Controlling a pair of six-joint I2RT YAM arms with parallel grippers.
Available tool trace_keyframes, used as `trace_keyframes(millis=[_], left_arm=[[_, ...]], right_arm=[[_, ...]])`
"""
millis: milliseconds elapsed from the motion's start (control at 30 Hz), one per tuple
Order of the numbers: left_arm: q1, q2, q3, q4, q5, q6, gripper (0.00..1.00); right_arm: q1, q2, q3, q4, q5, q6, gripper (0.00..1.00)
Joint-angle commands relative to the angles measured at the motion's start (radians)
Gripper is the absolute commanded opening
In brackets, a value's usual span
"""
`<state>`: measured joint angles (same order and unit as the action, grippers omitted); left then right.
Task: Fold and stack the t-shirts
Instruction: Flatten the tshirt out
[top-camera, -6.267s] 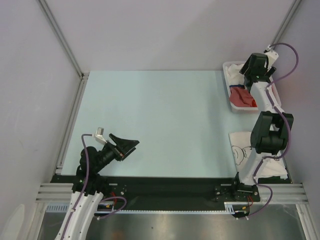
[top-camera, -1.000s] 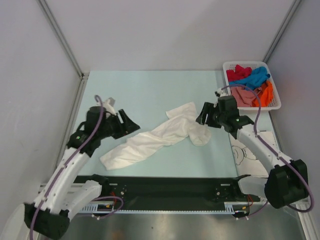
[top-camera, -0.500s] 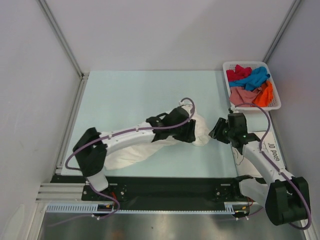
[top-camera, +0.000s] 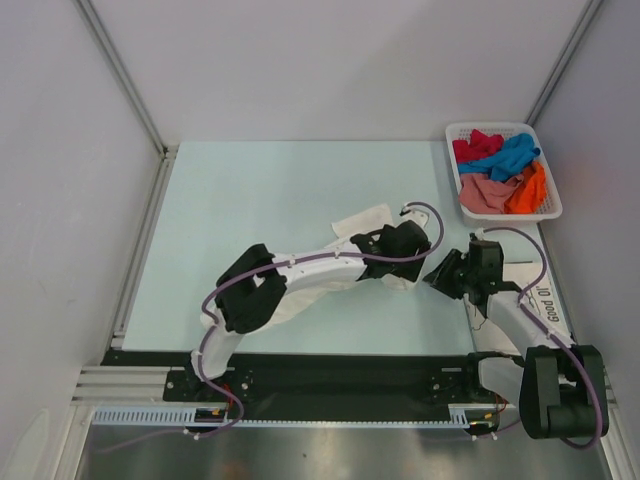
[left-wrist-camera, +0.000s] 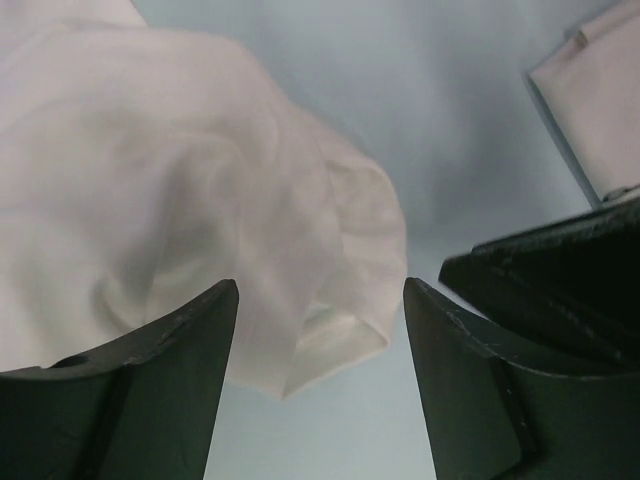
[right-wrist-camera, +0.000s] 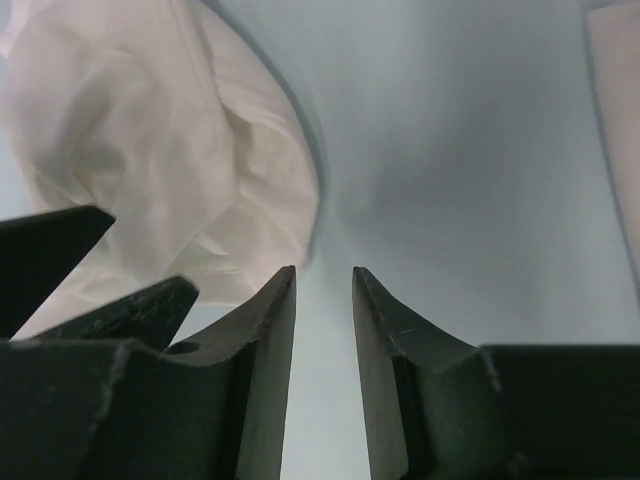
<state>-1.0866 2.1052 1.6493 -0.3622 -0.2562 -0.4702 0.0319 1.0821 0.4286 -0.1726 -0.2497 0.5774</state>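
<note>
A plain white t-shirt (top-camera: 362, 220) lies crumpled across the middle of the table, largely under my left arm. My left gripper (top-camera: 412, 262) hovers over its right end with jaws wide open. In the left wrist view the left gripper (left-wrist-camera: 320, 290) frames a folded hem of the white t-shirt (left-wrist-camera: 335, 335), gripping nothing. My right gripper (top-camera: 436, 276) is just right of that end, jaws open by a narrow gap. In the right wrist view the right gripper (right-wrist-camera: 324, 272) holds only bare table, with the white t-shirt (right-wrist-camera: 150, 150) to its left.
A white lattice basket (top-camera: 452, 130) at the back right holds red (top-camera: 475, 147), blue (top-camera: 510, 155), pink (top-camera: 485, 192) and orange (top-camera: 530, 190) shirts. A folded white printed t-shirt (top-camera: 535, 298) lies under my right arm near the right edge. Walls enclose the table.
My left arm has reached farther right along the white t-shirt and its jaws have narrowed a little. My right gripper has drawn back toward the front of the table and narrowed its jaws.
</note>
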Motion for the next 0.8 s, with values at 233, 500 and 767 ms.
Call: trace_keyframes(millis=[233,500,767], left_arm=[[-0.01,0.185,0.211,-0.044,-0.155,0.081,0.7],[-0.001,0.234,0.262,-0.063,-0.166,0.085,0.53],[-0.001,0.211,0.254,-0.054,-0.155,0.079,0.45]], right_arm=[[-0.009,0.071,-0.096,0.286,-0.141,0.091,0.36],[-0.01,0.142,-0.128,0.378,-0.143,0.117,0.41],[-0.012,0.237,-0.146,0.518,-0.164,0.171,0.43]])
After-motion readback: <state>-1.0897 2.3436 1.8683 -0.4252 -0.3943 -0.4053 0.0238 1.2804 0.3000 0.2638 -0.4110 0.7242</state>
